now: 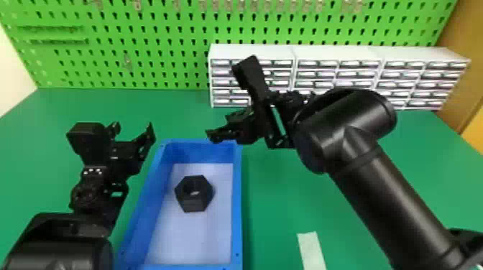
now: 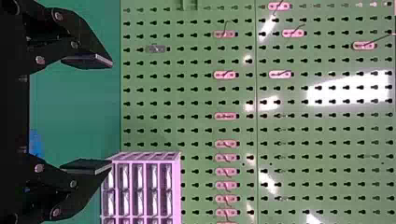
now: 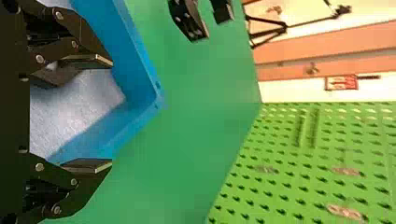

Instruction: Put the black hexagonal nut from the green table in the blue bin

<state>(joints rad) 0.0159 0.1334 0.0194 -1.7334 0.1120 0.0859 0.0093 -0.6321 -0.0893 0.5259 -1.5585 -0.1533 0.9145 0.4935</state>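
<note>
The right gripper is shown with its two fingers spread wide and nothing held between them, near the far right corner of the blue bin. The black hexagonal nut is contained in the bin, nearer the robot and left of this gripper. Farther left, the left gripper is likewise opened wide and empty. Beyond both, a green pegboard is seen.

Glossy black cylindrical right arm is showing a smooth tube and rounded joint housing | Black left arm is displaying a rounded casing and small white dots | Angular black fingers are bearing round silvery screws and flat dark pads
</note>
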